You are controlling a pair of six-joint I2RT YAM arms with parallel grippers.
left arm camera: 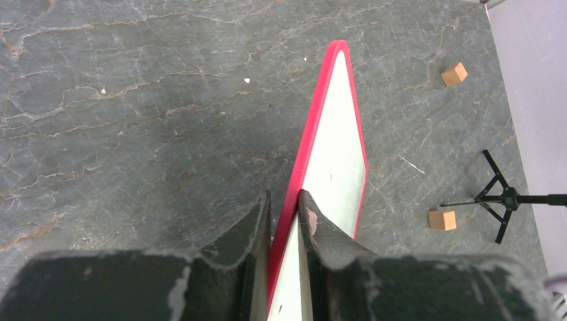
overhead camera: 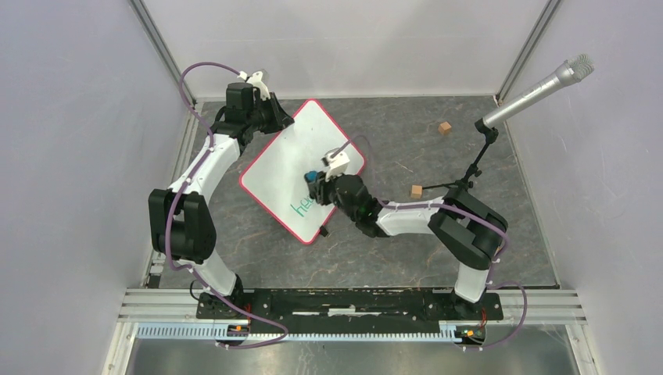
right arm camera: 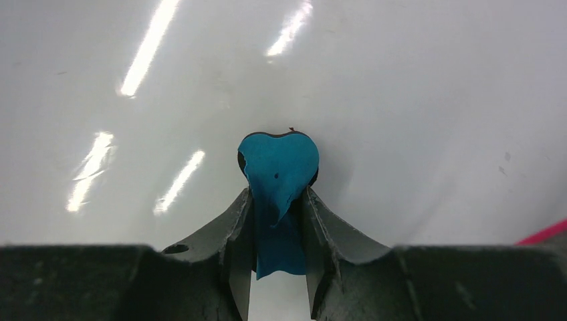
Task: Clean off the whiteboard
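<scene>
Top external shows the whiteboard (overhead camera: 285, 156) held up at a tilt over the table (overhead camera: 438, 250) ahead of the arms, with green handwriting (overhead camera: 300, 208) left along its nearest edge. Just beyond that writing, the right gripper (overhead camera: 318, 183) is clamped on a blue eraser (right arm camera: 277, 160), whose pad appears pressed to the white surface. The right wrist view shows only clean board around it. The stroke now wanted is probably a pull toward the near edge, with the pad flat and the pressure even. Passes should overlap until every letter is covered, and each should stop short of the red rim (left arm camera: 313, 127) so the eraser does not slip off. At the far corner, the left gripper (left arm camera: 285, 200) is closed on the rim, one finger on each face of the board. It should hold firm, since the wiping force could otherwise swivel the board.
</scene>
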